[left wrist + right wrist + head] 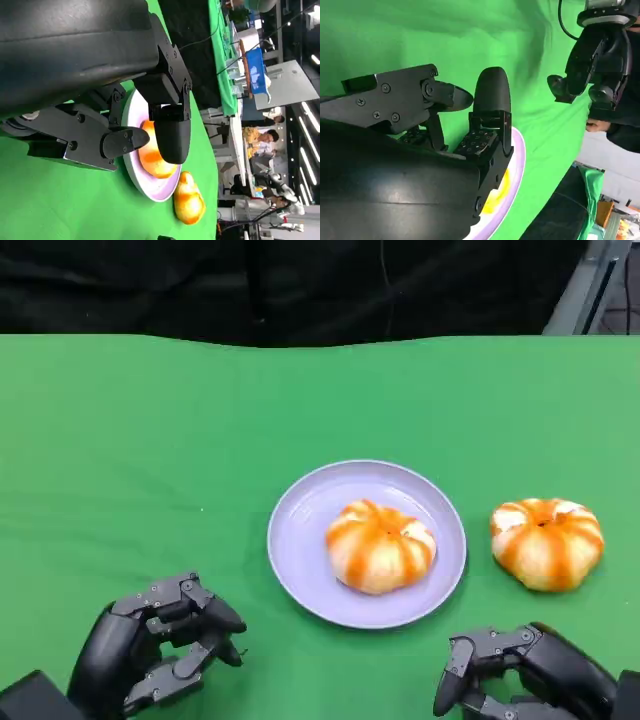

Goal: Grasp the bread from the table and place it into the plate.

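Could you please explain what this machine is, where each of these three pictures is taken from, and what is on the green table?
It is a humanoid robot at a table with a green cloth. One picture looks down from its head; the other two come from cameras at its wrists, behind each black hand, so they appear turned. The left hand and right hand sit at the near edge and hold nothing, fingers apart. A lilac plate lies in the middle with one orange-striped bread already in it. A second bread lies on the cloth beside the plate, on the robot's right.

One bread (380, 546) on plate (300, 530), another bread (546, 542) right
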{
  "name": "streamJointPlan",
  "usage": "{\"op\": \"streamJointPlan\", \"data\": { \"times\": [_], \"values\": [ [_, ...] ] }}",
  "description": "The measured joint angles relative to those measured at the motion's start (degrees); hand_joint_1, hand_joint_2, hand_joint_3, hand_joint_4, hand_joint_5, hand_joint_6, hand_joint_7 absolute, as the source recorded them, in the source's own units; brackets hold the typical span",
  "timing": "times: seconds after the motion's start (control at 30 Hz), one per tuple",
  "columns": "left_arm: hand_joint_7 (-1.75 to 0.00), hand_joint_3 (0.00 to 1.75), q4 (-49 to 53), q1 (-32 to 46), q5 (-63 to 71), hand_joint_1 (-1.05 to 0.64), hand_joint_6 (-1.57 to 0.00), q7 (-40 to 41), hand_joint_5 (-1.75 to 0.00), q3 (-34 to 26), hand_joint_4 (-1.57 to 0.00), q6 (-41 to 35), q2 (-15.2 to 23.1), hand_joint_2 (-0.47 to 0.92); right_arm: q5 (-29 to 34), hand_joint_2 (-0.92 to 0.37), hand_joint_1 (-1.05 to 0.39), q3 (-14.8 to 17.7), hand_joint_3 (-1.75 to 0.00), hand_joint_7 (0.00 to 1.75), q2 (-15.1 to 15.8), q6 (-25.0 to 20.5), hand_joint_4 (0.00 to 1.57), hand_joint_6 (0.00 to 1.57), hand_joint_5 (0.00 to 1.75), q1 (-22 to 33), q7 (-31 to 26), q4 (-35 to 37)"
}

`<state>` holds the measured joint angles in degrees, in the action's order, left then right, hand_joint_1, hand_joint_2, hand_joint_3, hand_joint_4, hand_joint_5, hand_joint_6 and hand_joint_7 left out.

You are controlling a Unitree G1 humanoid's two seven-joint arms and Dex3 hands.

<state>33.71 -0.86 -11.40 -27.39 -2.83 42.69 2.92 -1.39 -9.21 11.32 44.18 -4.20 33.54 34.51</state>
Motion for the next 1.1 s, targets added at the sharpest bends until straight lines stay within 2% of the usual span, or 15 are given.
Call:
{"op": "streamJointPlan", "data": {
  "times": [0.07,0.17,0.27,0.4,0.67,1.1],
  "values": [
    [-1.16,0.59,0.00,0.00,0.00,-0.06,-0.83,0.00,-1.39,0.00,-0.80,0.00,0.00,0.89,0.00,-0.90,-0.06,0.00,-0.50,1.07,0.00,0.00,0.71,0.80,1.59,0.00,0.00,0.00],
    [-1.24,0.61,0.00,0.00,-0.18,-0.08,-0.79,-0.24,-1.51,0.00,-0.78,0.00,0.00,0.90,0.00,-0.90,-0.06,0.00,-0.50,1.07,0.00,0.00,0.70,0.80,1.58,0.00,0.00,0.00],
    [-1.27,0.62,0.00,0.00,-1.72,-0.08,-0.78,-1.67,-1.54,0.03,-0.77,0.00,-0.10,0.91,-0.04,-0.91,-0.06,0.00,-0.50,1.07,0.00,0.00,0.70,0.80,1.58,0.00,0.01,0.00],
    [-1.33,0.68,0.18,0.00,-1.65,-0.09,-0.75,-2.03,-1.62,0.05,-0.72,0.87,-0.13,0.86,-0.12,-0.91,-0.06,0.00,-0.49,1.08,0.00,-0.01,0.70,0.79,1.58,0.00,0.04,0.00],
    [-1.31,0.80,0.77,-0.04,0.56,-0.07,-0.77,-1.46,-1.62,0.15,-0.72,3.26,-0.16,0.78,-0.19,-0.91,-0.06,0.00,-0.49,1.09,0.01,-0.04,0.70,0.79,1.58,0.00,0.11,-0.36],
    [-1.30,0.85,0.81,-0.04,0.75,-0.08,-0.77,-1.02,-1.62,0.20,-0.71,3.68,-0.15,0.75,-0.29,-0.90,-0.06,0.00,-0.50,1.11,0.03,-0.04,0.70,0.78,1.59,0.00,0.16,-0.54]
  ]
}}
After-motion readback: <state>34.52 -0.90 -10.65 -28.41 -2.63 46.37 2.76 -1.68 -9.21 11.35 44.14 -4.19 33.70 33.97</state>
